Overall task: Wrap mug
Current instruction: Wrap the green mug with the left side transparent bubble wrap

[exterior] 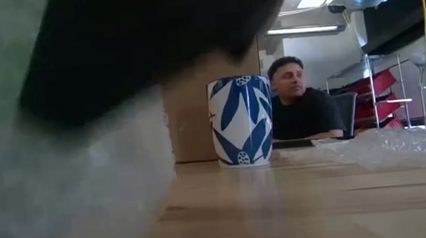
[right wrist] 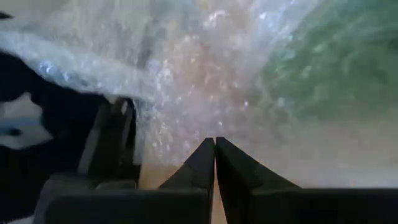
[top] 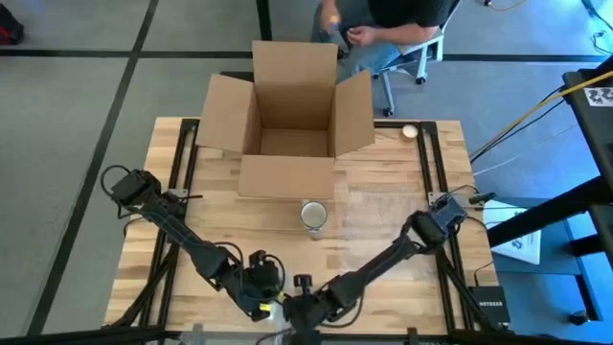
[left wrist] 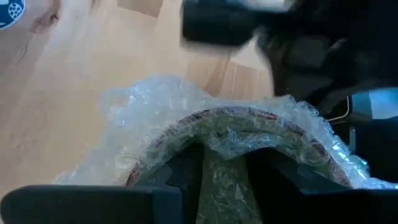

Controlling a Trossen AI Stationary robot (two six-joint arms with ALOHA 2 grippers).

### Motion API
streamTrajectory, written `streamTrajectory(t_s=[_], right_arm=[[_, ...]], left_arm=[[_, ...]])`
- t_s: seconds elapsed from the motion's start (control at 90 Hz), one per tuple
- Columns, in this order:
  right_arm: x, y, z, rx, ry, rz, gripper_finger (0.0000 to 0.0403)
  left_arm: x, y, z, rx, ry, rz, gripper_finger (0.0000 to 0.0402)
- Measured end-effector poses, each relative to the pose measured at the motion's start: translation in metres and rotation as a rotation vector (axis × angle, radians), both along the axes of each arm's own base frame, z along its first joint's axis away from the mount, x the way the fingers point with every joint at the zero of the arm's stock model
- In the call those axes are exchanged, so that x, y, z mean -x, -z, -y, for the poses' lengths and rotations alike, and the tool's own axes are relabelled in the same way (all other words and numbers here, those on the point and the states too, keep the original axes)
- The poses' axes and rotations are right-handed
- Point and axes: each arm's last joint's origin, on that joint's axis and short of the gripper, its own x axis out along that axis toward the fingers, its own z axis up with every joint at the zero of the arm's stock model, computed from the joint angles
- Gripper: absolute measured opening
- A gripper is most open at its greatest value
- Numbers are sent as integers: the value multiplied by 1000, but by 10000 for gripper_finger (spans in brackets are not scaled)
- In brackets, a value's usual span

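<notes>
The blue-and-white leaf-patterned mug (top: 313, 215) (exterior: 242, 121) stands upright on its base mid-table; no gripper is near it. At the table's near edge, both grippers meet over a round green thing with a reddish rim (left wrist: 249, 134), which is covered in bubble wrap (left wrist: 155, 99). My left gripper (top: 265, 287) (left wrist: 227, 168) is shut on this bundle. My right gripper (top: 305, 309) (right wrist: 215, 142) is just to its right, shut at the wrap (right wrist: 205, 81). In the low view the bundle (exterior: 70, 197) is a close blur under a dark gripper. My left gripper's two fingers reach inside the curve of the wrapped green thing's rim (left wrist: 227, 146), with bubble wrap over the rim. The rest of the thing fans out beyond the fingertips. My right gripper's shut fingertips (right wrist: 205, 155) meet the bubble wrap's near part (right wrist: 211, 127). How many layers lie between them, I cannot tell.
An open cardboard box (top: 287, 120) stands at the table's far middle. A clear bubble-wrap sheet (top: 383, 206) (exterior: 406, 146) lies flat to the right of the mug. A small round object (top: 410, 131) sits at the far right. A person (top: 383, 29) (exterior: 298, 98) sits beyond the far edge.
</notes>
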Motion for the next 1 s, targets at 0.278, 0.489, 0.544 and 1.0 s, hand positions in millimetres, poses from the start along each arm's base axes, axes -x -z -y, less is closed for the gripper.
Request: streamTrajectory(t_s=[0.278, 0.489, 0.544, 1.0], right_arm=[[-1, 27, 41, 198, 152, -60, 1], [-6, 28, 60, 317, 198, -54, 1], [-7, 29, 65, 356, 215, -51, 1], [-2, -10, 49, 402, 166, -136, 1]], left_arm=[[-1, 2, -7, -72, 3, -19, 105], [-6, 4, -21, -144, -15, -47, 105], [-7, 4, -25, -172, -16, -55, 105], [-9, -1, -32, -220, -9, -144, 105]])
